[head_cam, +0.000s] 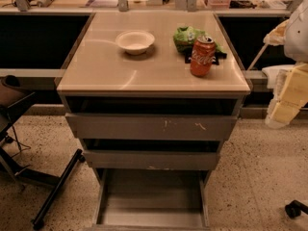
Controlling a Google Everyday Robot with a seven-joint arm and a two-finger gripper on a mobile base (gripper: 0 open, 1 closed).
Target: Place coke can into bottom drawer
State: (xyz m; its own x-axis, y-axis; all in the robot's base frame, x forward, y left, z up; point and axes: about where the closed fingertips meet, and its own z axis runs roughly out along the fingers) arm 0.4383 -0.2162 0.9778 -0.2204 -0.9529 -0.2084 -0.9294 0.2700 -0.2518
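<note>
The coke can (202,56) is a small red-orange can with white script on its side and a silver top with the tab showing. It stands upright on the pale countertop (120,71), toward the right front corner. It is just in front of a crumpled green chip bag (188,35); whether the 2 touch cannot be told. A flat black patch (216,57) on the counter shows from behind the can's base. A shallow white bowl (135,41) sits well to the can's left, nearer the middle of the counter, and it is wider than the can is tall.

Below the counter are 3 grey drawers. The bottom drawer (151,201) is pulled far out toward the camera, a shallow tray with a plain grey floor and thin side walls, and nothing lies in it. The top drawer (151,127) and the middle drawer (151,159) show scratched grey fronts, each with a dark gap above it.

The arm (297,37) enters at the right edge of the view, a white rounded section above pale yellowish blocks that slope down and to the left. The gripper (283,107) hangs off the right side of the cabinet, higher than the counter surface and well apart from the can, holding nothing that can be seen. It is open.

On the speckled floor (250,177), a black stand leg (55,189) lies at the left.
</note>
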